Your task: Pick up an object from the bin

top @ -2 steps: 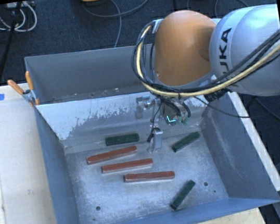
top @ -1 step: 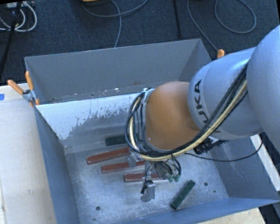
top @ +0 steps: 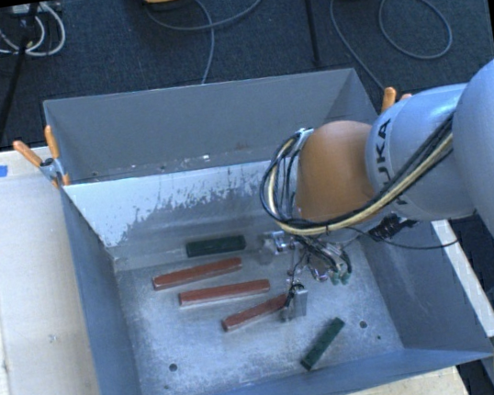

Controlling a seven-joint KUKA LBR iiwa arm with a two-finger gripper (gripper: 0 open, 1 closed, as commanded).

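in the grey bin (top: 111, 334), the gripper (top: 295, 305) meets the lowest brown bar (top: 252, 315) at its right end; grasping stage, though whether it's pinching i cannot tell; lifting likely next.

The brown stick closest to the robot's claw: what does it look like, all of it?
That reddish-brown bar is long, thin and straight-edged, with a dull surface, maybe wood or plastic. It lies flat on the grey bin's floor, slanted, with its right end farther up. That end sits right at the gripper. Nothing else in the bin touches it.
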